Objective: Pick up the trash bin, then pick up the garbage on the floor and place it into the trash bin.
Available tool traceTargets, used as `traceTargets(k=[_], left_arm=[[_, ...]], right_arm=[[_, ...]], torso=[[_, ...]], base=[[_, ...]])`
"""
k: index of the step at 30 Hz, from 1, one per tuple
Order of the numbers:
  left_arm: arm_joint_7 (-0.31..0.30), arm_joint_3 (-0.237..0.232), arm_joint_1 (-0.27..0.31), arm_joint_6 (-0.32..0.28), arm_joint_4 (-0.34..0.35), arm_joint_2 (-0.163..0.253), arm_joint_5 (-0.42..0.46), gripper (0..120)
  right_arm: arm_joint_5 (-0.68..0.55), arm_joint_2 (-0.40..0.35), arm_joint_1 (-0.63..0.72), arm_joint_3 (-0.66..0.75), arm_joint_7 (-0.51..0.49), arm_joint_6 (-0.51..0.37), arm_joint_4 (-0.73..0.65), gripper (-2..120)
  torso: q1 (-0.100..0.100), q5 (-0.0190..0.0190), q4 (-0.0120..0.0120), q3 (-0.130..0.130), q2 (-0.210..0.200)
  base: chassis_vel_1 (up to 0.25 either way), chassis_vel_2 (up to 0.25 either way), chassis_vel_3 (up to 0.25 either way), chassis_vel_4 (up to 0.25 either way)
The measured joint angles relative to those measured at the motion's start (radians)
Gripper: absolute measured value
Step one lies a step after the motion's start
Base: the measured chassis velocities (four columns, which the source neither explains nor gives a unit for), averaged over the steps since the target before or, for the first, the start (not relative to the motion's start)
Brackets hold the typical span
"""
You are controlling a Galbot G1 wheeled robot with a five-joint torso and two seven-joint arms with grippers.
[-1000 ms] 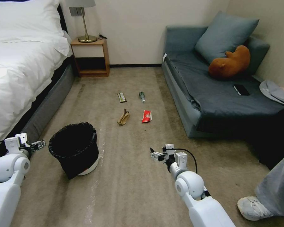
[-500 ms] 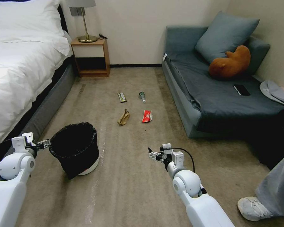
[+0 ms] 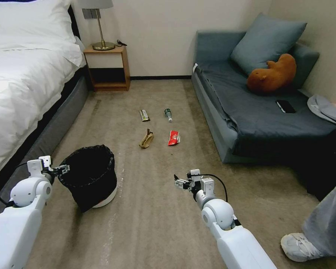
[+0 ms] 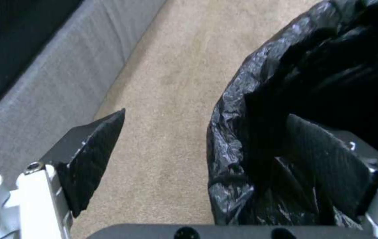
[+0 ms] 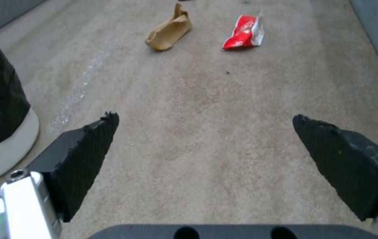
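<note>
At far left on the carpet, beside the bed, we note our left hand at the near-left rim of the trash bin. Wrist view: fingers spread wide, one finger outside over bare carpet, the other inside against the black liner; the rim sits between them, nothing gripped yet. Bin stands upright on its white base.

Centre floor, further off: the garbage, four pieces, all well apart from the bin. Brown paper bag and red wrapper nearer; olive bar wrapper and small bottle beyond them.

Right of the bin, our right hand hovers above bare carpet, fingers wide apart, empty, pointed toward the bag and the red wrapper.

Further right, a sofa with a black phone lying on it; not litter.

Risks, as we judge them:
- Closing on loose liner alone: the film could slip or pull free and the bin would stay on the floor or drop.
- One-sided rim grip: the bin may tilt when lifted.
- The bottle may roll if nudged.
</note>
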State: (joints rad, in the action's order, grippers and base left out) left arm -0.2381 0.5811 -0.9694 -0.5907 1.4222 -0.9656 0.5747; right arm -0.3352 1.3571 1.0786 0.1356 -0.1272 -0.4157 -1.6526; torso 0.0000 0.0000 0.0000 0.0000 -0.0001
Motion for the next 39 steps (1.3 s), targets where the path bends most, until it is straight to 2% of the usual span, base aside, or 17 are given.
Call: traceTargets(k=[7, 9, 13, 15, 16, 18, 19, 22, 24, 25, 26, 31, 39], left_arm=[[0.002, -0.022, 0.042, 0.004, -0.06, -0.018, -0.02, 95], [0.004, -0.029, 0.054, 0.005, -0.08, -0.025, -0.027, 84], [0.008, -0.034, 0.059, 0.005, -0.09, -0.03, -0.032, 76], [0.016, -0.038, 0.063, 0.006, -0.097, -0.032, -0.034, 66], [0.016, -0.038, 0.063, 0.006, -0.097, -0.032, -0.034, 66], [0.029, -0.042, 0.064, 0.01, -0.103, -0.035, -0.038, 52], [0.029, -0.042, 0.064, 0.01, -0.103, -0.035, -0.038, 52], [0.04, -0.042, 0.055, 0.014, -0.102, -0.039, -0.045, 38], [0.042, -0.042, 0.052, 0.015, -0.1, -0.04, -0.048, 34], [0.046, -0.04, 0.048, 0.018, -0.096, -0.04, -0.051, 26], [0.046, -0.04, 0.048, 0.018, -0.096, -0.04, -0.051, 26], [0.067, -0.029, 0.032, 0.024, -0.082, -0.032, -0.049, 10], [0.071, 0.0, 0.006, 0.045, -0.047, -0.02, -0.049, 8]], right_arm=[[0.0, 0.0, 0.0, -0.003, -0.002, 0.002, 0.003, 100], [-0.002, -0.002, 0.0, -0.004, -0.003, 0.002, 0.002, 100], [-0.004, -0.004, 0.0, -0.005, -0.004, 0.003, -0.002, 100], [-0.005, -0.004, 0.002, -0.007, -0.004, 0.002, -0.008, 100], [-0.005, -0.004, 0.002, -0.007, -0.004, 0.002, -0.008, 100], [-0.005, -0.003, 0.005, -0.015, -0.005, 0.0, -0.018, 100], [-0.005, -0.003, 0.005, -0.015, -0.005, 0.0, -0.018, 100], [-0.006, 0.0, 0.008, -0.024, -0.005, -0.002, -0.026, 100], [-0.006, 0.001, 0.009, -0.025, -0.005, -0.003, -0.027, 100], [-0.006, 0.001, 0.01, -0.026, -0.005, -0.003, -0.027, 100], [-0.006, 0.001, 0.01, -0.026, -0.005, -0.003, -0.027, 100], [-0.005, 0.001, 0.012, -0.029, -0.007, -0.003, -0.027, 100], [-0.003, 0.004, 0.012, -0.034, -0.008, -0.004, -0.019, 100]], torso=[[0.0, 0.0, -0.0001, 0.0, 0.0], [0.0, 0.0, -0.0001, 0.0, 0.0], [0.0, 0.0, 0.0, 0.0, 0.0], [0.0, 0.0, 0.0, 0.0, 0.0], [0.0, 0.0, 0.0, 0.0, 0.0], [0.0, 0.0, -0.0001, 0.0, 0.0], [0.0, 0.0, -0.0001, 0.0, 0.0], [0.0, 0.0, 0.0, 0.0, 0.0], [0.0, -0.0001, 0.0, 0.0, 0.0], [0.0, 0.0002, 0.0001, 0.0, 0.0], [0.0, 0.0002, 0.0001, 0.0, 0.0], [0.0, 0.0, 0.0, 0.0, 0.0], [0.0, -0.0003, -0.0001, 0.0, 0.0]], base=[[0.0, 0.0, 0.0, 0.0], [0.0, 0.0, 0.0, 0.0], [0.0, 0.0, 0.0, 0.0], [0.0, 0.0, 0.0, 0.0], [0.0, 0.0, 0.0, 0.0], [0.0, 0.0, 0.0, 0.0], [0.0, 0.0, 0.0, 0.0], [0.0, 0.0, 0.0, 0.0], [0.0, 0.0, 0.0, 0.0], [0.0, 0.0, 0.0, 0.0], [0.0, 0.0, 0.0, 0.0], [0.0, 0.0, 0.0, 0.0], [0.0, 0.0, 0.0, 0.0]])
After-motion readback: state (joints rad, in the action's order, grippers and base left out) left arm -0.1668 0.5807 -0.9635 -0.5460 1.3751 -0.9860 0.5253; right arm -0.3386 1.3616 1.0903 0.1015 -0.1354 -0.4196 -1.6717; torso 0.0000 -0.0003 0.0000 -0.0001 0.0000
